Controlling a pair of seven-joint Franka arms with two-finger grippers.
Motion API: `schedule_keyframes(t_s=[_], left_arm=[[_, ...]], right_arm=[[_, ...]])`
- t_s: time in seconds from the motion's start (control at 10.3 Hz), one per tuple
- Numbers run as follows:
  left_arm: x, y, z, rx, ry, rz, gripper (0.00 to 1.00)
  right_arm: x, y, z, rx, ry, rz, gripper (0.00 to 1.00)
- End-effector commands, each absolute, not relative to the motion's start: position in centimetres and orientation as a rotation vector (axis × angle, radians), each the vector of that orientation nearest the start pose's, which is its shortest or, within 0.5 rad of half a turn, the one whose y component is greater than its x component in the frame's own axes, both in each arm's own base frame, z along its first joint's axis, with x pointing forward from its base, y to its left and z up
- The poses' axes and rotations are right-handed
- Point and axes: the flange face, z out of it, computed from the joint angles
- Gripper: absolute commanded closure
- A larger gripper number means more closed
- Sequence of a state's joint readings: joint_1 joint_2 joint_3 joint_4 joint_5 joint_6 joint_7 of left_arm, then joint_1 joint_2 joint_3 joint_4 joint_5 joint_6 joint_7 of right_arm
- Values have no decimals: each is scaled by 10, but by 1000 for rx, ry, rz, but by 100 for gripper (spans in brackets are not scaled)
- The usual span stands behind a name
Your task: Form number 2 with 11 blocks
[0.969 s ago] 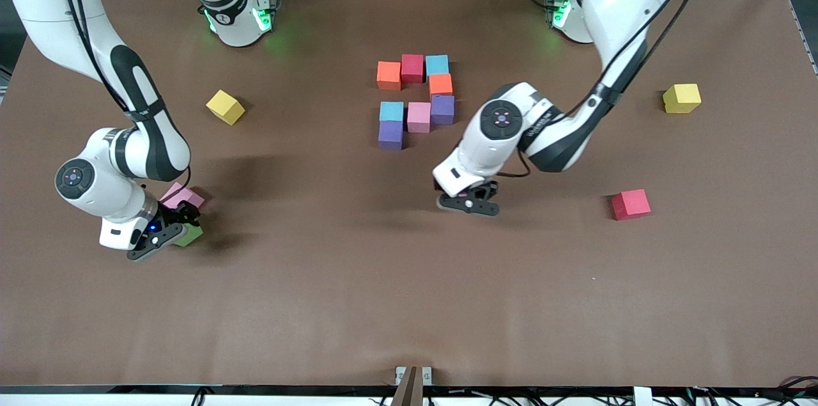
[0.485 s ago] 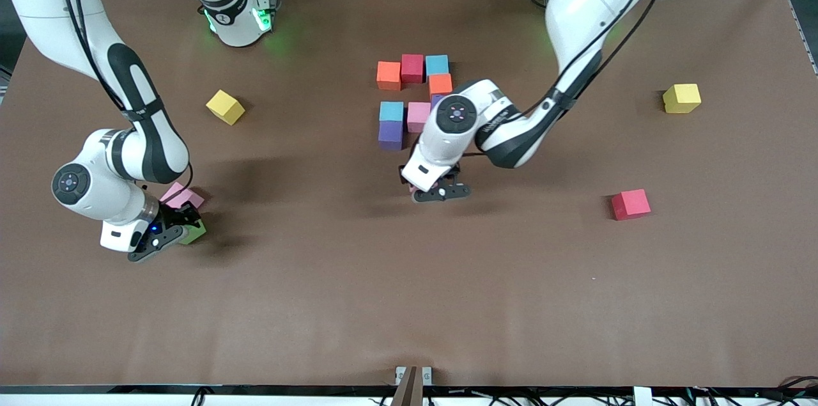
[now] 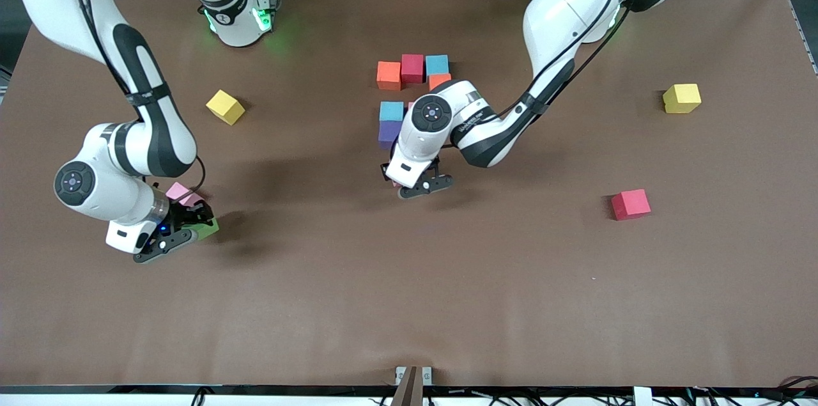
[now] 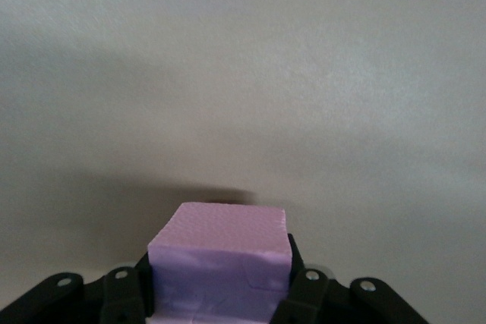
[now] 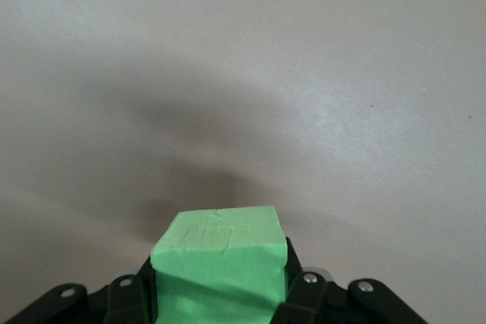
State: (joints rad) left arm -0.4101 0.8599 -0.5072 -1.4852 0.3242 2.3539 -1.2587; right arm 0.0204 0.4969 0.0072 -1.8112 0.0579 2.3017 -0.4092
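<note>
Brown table mat; left gripper clamps pink cube, right gripper clamps green cube.

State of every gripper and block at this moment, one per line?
Left gripper: shut on pink block, over bare table.
Right gripper: shut on green block.
Second pink block: on table beside right gripper.
Loose red block: alone on table.
Yellow blocks: unused.
</note>
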Motion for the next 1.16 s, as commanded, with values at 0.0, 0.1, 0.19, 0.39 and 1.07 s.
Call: schedule_keyframes(t_s=[0.0, 0.1, 0.19, 0.39, 1.07], left_arm=[[494, -540, 215, -3260, -497, 88, 67], [486, -547, 215, -3262, -472, 89, 67], [483, -550, 216, -3264, -464, 88, 67], [475, -556, 214, -3262, -411, 73, 67], [470, -559, 209, -3262, -256, 41, 64]], right_arm=[[645, 38, 289, -3049, -475, -10, 91], [643, 48, 294, -3053, -437, 8, 91], [640, 63, 301, -3058, -393, 19, 91], [637, 82, 308, -3068, -317, 24, 91], [629, 119, 319, -3082, -149, 36, 91]])
